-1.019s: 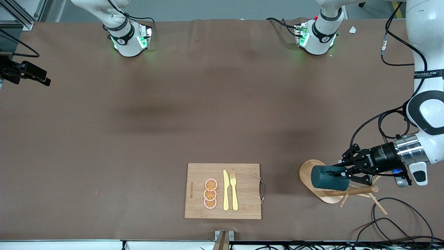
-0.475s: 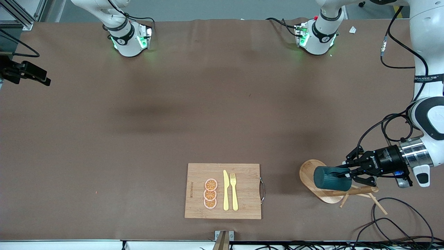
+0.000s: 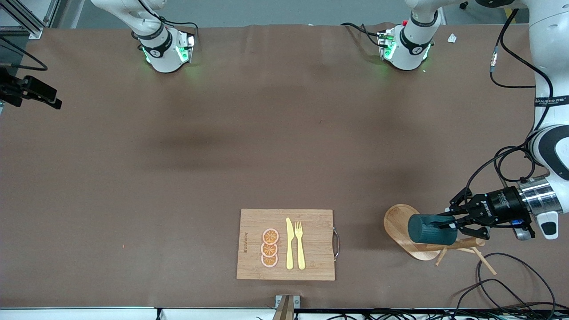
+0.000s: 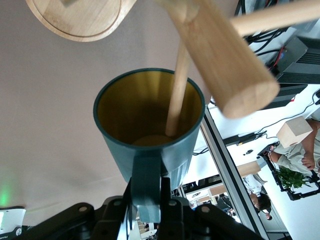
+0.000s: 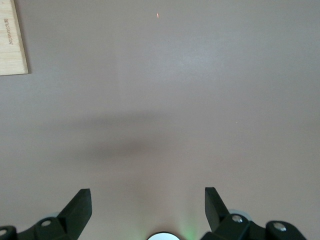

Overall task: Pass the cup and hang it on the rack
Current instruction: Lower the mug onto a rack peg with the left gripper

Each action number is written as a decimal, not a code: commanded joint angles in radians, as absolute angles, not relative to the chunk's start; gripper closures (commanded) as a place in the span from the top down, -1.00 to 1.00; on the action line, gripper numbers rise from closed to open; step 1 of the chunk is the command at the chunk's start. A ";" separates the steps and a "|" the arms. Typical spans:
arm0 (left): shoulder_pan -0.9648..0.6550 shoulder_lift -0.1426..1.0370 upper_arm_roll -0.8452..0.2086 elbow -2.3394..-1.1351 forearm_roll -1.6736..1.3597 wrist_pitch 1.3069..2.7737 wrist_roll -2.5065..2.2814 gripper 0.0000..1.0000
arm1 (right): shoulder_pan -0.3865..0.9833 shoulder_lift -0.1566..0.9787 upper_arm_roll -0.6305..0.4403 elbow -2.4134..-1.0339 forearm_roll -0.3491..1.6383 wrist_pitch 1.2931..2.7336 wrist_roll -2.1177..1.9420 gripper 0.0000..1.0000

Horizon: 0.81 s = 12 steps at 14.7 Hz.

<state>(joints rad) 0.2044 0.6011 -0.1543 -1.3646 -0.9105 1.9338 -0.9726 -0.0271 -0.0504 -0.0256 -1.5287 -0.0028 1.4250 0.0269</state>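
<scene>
— Now, where's the ribbed dark teal mug (image 3: 432, 230)?
— Sideways over the wooden mug tree (image 3: 415, 242), near the table's front corner; left gripper (image 3: 452, 223) clamps its handle so a peg (image 4: 176, 93) enters.
— Right gripper (image 5: 148, 206)?
— Spread wide, empty, waiting.

Dark teal cup (image 3: 430, 230) (mustard-yellow inside), pale wooden rack (image 3: 402, 222), brown table (image 3: 222, 146)

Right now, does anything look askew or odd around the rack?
Yes. A peg of the rack runs into the cup's mouth rather than through its handle, which the left tool is shut on. Cables lie loose beside the rack. Nothing looks spilled or broken.
</scene>
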 commanded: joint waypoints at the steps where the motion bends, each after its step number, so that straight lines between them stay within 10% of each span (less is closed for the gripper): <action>1: 0.227 0.606 -0.163 -1.359 -0.931 1.919 -0.939 -0.99 | -0.040 -0.084 -0.021 -1.557 0.011 1.433 0.015 1.00; 12: 0.245 0.626 -0.163 -1.359 -0.930 1.917 -0.896 -0.78 | -0.037 -0.084 -0.020 -1.560 0.012 1.414 0.017 1.00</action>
<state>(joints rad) 0.2354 0.6231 -0.1543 -1.3648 -0.9105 1.9293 -0.9193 -0.0271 -0.0638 -0.0239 -1.5386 -0.0028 1.4137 0.0269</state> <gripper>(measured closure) 0.789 0.000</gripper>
